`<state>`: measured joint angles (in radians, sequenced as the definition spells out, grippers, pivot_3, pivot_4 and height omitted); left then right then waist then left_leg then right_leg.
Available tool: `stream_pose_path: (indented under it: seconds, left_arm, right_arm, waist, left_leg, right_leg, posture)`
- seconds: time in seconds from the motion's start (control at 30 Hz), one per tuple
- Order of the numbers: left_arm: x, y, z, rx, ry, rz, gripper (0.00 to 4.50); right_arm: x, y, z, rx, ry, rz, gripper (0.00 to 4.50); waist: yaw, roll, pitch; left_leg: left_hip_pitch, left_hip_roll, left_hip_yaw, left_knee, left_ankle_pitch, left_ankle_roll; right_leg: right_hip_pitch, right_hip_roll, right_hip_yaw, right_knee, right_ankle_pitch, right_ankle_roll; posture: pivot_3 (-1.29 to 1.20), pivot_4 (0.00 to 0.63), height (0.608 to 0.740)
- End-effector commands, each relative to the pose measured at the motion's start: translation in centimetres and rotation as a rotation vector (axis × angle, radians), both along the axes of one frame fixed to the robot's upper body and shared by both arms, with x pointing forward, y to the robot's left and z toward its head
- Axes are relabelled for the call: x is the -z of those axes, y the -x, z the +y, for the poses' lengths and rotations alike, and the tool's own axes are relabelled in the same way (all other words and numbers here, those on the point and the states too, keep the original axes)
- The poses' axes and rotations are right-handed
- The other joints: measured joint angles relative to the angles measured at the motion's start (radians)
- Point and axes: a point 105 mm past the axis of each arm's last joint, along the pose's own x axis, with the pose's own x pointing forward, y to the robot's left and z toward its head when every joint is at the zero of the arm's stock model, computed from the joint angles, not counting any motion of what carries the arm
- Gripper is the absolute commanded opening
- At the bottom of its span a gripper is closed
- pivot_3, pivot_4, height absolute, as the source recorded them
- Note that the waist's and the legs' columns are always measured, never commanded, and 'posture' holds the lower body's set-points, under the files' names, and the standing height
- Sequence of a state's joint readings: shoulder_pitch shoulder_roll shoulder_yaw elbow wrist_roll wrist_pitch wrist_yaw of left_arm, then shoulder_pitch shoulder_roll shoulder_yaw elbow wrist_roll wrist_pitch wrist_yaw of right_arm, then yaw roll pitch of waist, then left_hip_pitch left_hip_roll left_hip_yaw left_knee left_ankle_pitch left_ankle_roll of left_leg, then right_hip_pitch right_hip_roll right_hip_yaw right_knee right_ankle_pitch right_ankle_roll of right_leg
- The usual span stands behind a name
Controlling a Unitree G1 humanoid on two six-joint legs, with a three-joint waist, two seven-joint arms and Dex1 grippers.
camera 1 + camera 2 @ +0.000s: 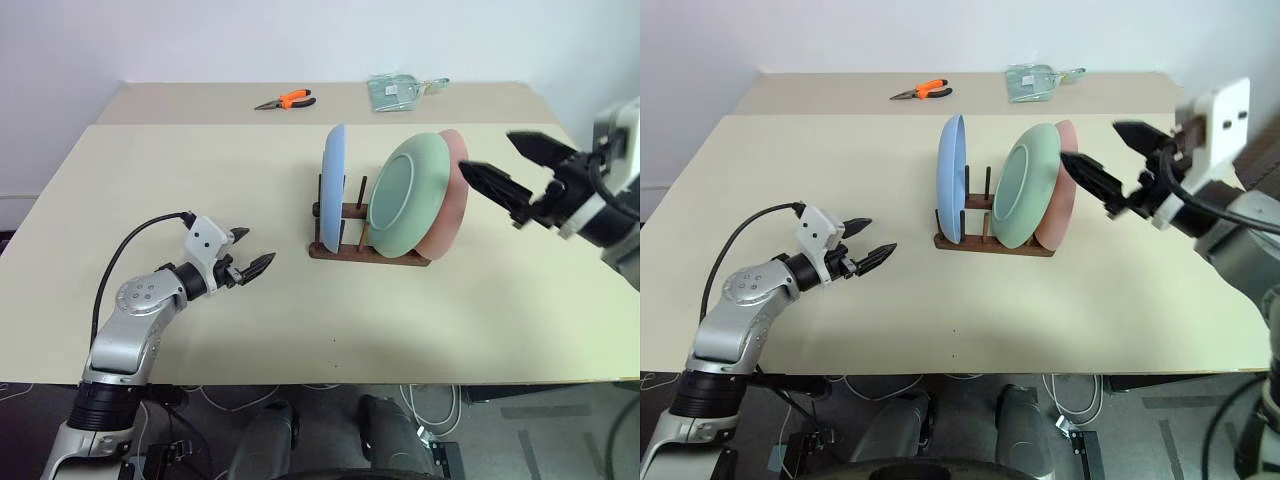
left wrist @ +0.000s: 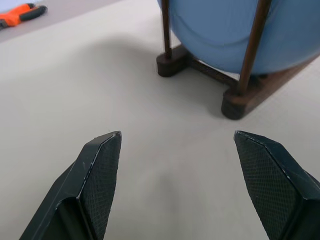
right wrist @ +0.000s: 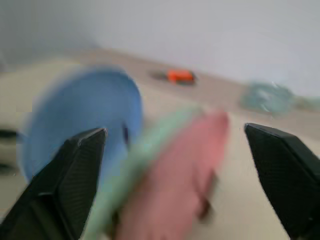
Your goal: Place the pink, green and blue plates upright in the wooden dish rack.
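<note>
Both end effectors (image 1: 243, 265) (image 1: 505, 170) open, empty; three plates (image 1: 405, 195) upright on edge in rack (image 1: 368, 254)

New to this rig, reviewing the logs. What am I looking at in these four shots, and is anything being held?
It is a two-armed robot at a table. Two pictures come from its head camera, and the other two from cameras on its wrists, looking along the fingers. A wooden rack holds a blue plate, a green plate and a pink plate on edge. Pliers and a clear dustpan lie at the far side. The left gripper and right gripper are both open, holding nothing.
</note>
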<state>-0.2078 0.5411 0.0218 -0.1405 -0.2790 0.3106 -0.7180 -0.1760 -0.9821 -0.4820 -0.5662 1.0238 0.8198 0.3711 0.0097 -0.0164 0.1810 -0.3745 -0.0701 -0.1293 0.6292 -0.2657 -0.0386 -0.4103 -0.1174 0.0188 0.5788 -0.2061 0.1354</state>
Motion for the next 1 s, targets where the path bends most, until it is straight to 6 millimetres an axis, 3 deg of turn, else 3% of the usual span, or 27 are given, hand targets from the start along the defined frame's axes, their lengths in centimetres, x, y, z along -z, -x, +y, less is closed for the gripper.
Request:
stream_pose_path:
  seconds: [0.03, 0.13, 0.23, 0.27, 0.37, 0.5, 0.73, 1.0]
  left_arm:
    - [-0.3, 1.1, -0.7, 0.098, -0.010, -0.001, 3.70]
    - [0.2, 2.7, -2.5, 0.234, -0.003, 0.052, 3.70]
    - [0.2, 4.3, -4.8, 0.360, 0.003, 0.075, 3.70]
    - [0.2, 4.4, -5.1, 0.371, 0.004, 0.075, 3.70]
    - [0.0, 4.5, -6.4, 0.402, 0.028, 0.076, 3.70]
    - [0.1, 4.4, -6.9, 0.408, 0.031, 0.076, 3.70]
    - [0.3, 4.6, -6.9, 0.404, 0.033, 0.075, 3.70]
    - [1.2, 5.0, -6.5, 0.391, 0.035, 0.086, 3.70]
  right_arm:
    - [1.3, 2.5, 2.5, -0.130, 0.146, 0.001, 3.48]
    - [3.8, 3.5, 3.5, -0.167, 0.255, 0.066, 1.95]
    - [5.7, 3.2, 3.9, -0.139, 0.369, 0.073, 0.32]
    - [5.9, 3.1, 3.8, -0.127, 0.384, 0.067, 0.04]
    - [7.4, 1.8, 3.4, -0.062, 0.489, 0.063, 0.04]
    - [7.9, 0.8, 3.7, -0.037, 0.538, 0.030, 0.04]
    - [6.8, -0.8, 4.9, -0.045, 0.540, -0.056, 0.04]
    - [5.2, -0.7, 7.4, -0.130, 0.506, -0.131, 0.04]
  waist:
    - [0.000, 0.000, 0.000]
    - [0.002, 0.000, 0.000]
    - [0.004, -0.002, 0.001]
    - [0.005, -0.002, 0.001]
    - [0.005, -0.002, 0.001]
    - [0.003, -0.002, 0.001]
    - [0.003, -0.002, 0.001]
    - [0.004, -0.002, 0.001]
  left_leg:
    - [0.000, 0.000, 0.000, 0.000, 0.000, 0.000]
    - [-0.001, 0.000, 0.000, 0.001, 0.000, 0.000]
    - [-0.002, 0.000, 0.000, 0.002, 0.000, 0.000]
    - [-0.002, 0.001, 0.000, 0.002, 0.000, 0.000]
    - [-0.003, 0.001, 0.000, 0.002, 0.000, -0.001]
    - [-0.003, 0.000, 0.000, 0.001, 0.000, 0.000]
    - [-0.003, 0.000, -0.001, 0.002, 0.000, 0.000]
    - [-0.003, -0.001, -0.001, 0.001, 0.000, 0.000]
  right_leg:
    - [0.000, 0.000, 0.000, 0.000, 0.000, 0.000]
    - [0.000, -0.001, 0.000, -0.001, 0.000, 0.000]
    - [0.000, -0.002, 0.000, -0.002, -0.001, 0.000]
    - [0.000, -0.002, 0.000, -0.003, -0.001, 0.000]
    - [0.000, -0.003, -0.001, -0.003, -0.001, 0.000]
    - [-0.001, -0.002, -0.001, -0.003, 0.000, 0.000]
    - [-0.001, -0.002, -0.001, -0.002, 0.000, 0.000]
    - [-0.001, -0.002, -0.001, -0.001, 0.000, 0.000]
  posture:
    - [0.00, 0.150, 0.740]
    - [0.00, 0.150, 0.740]
    - [0.00, 0.150, 0.740]
    - [0.00, 0.150, 0.740]
    - [0.00, 0.150, 0.740]
    - [0.00, 0.150, 0.740]
    - [0.00, 0.150, 0.740]
    - [0.00, 0.150, 0.740]
